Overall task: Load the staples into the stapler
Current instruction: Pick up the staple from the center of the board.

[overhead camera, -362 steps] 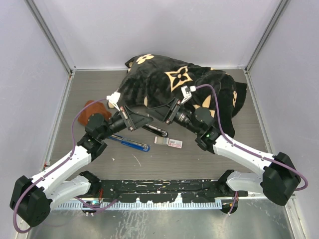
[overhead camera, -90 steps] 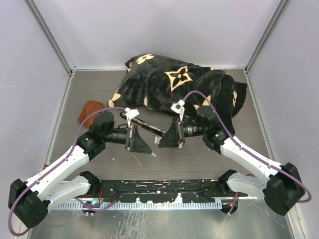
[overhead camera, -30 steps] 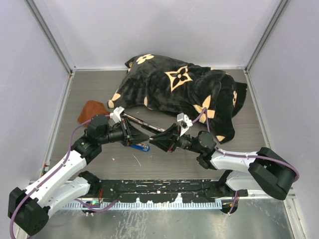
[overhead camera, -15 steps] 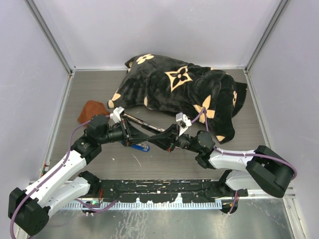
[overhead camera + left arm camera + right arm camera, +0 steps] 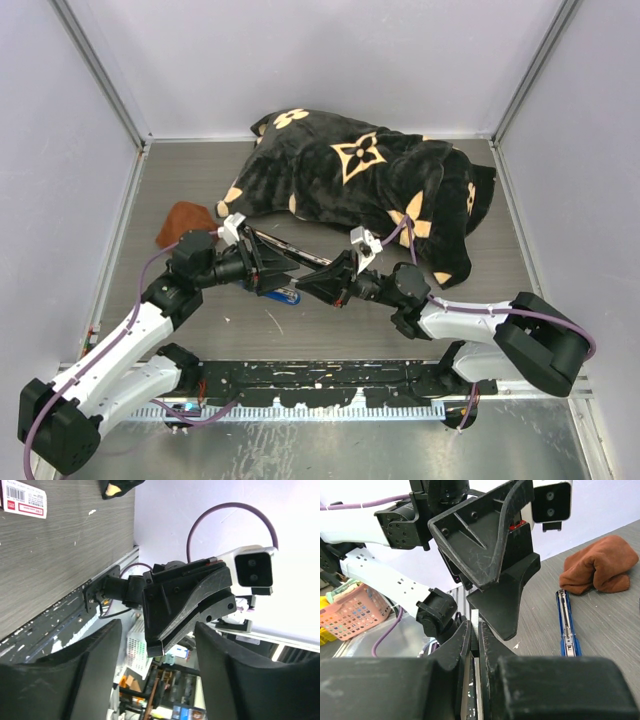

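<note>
While the two claws face each other, tips close together, in the middle of the top view, nothing shows staples in a stapler yet. The left claw (image 5: 283,268) is spread wide with nothing in it. The right claw (image 5: 316,284) is pinched down to a thin slit. Its own camera shows a pale sliver there, but whether that is a strip of staples cannot be told.

The staples box (image 5: 23,500) lies flat on the bench (image 5: 65,555), label up, in the upper left of the left wrist view and apart from the claws. From above, the arms hide it. The blue stapler (image 5: 567,624) lies at the right of the right wrist view, just below a brown rag (image 5: 600,565).

The step in hand looks like getting a strip ready between the claws. The next move likely calls for one claw to steady the stapler while the other lines a strip up with its channel.
</note>
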